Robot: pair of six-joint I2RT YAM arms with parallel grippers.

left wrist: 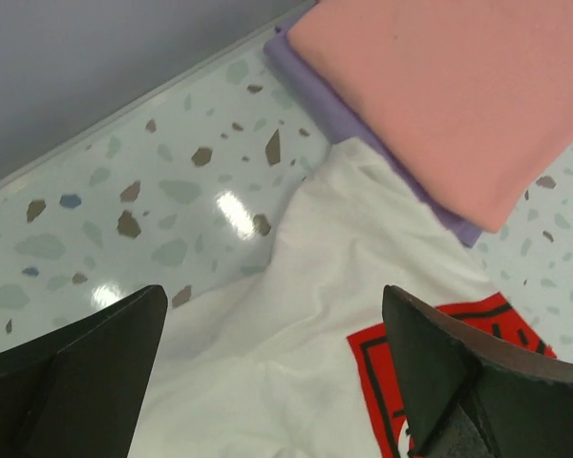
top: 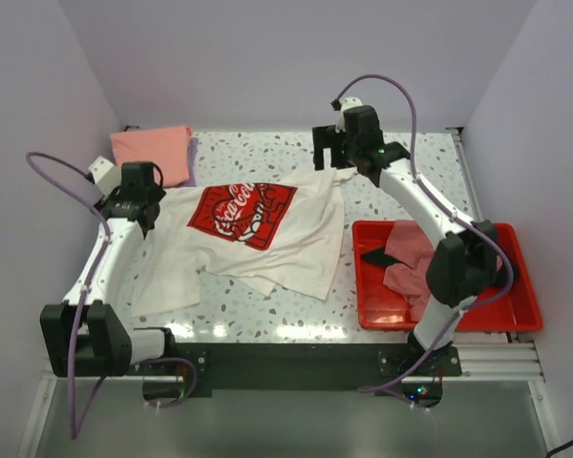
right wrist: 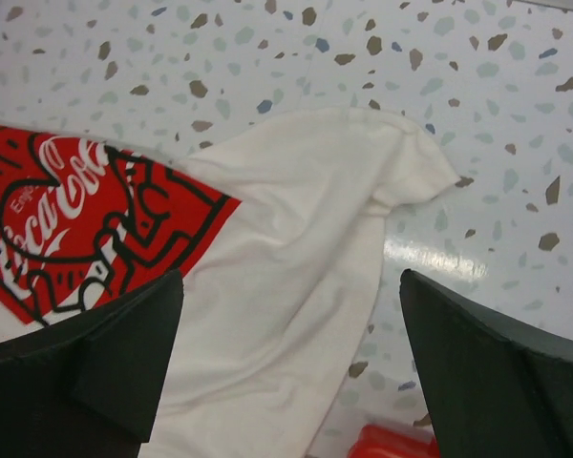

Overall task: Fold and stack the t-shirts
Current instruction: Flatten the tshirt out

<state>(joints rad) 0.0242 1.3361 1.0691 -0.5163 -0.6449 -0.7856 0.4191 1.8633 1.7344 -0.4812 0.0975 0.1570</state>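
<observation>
A cream-white t-shirt (top: 267,243) with a red Coca-Cola print lies spread on the table's middle. My left gripper (top: 141,196) hovers open over its left shoulder (left wrist: 296,315), nothing between the fingers (left wrist: 86,353). My right gripper (top: 336,153) hangs open above the shirt's far right corner (right wrist: 363,172), also holding nothing. A folded salmon-pink t-shirt (top: 151,151) rests on a lavender one (left wrist: 344,119) at the back left. Rose-pink (top: 408,258) and black (top: 374,258) t-shirts lie crumpled in the tray.
A red plastic tray (top: 516,286) stands at the right near edge; its corner (right wrist: 392,444) shows below the right gripper. Purple walls close in the back and both sides. The terrazzo tabletop (top: 411,181) is bare at the back right.
</observation>
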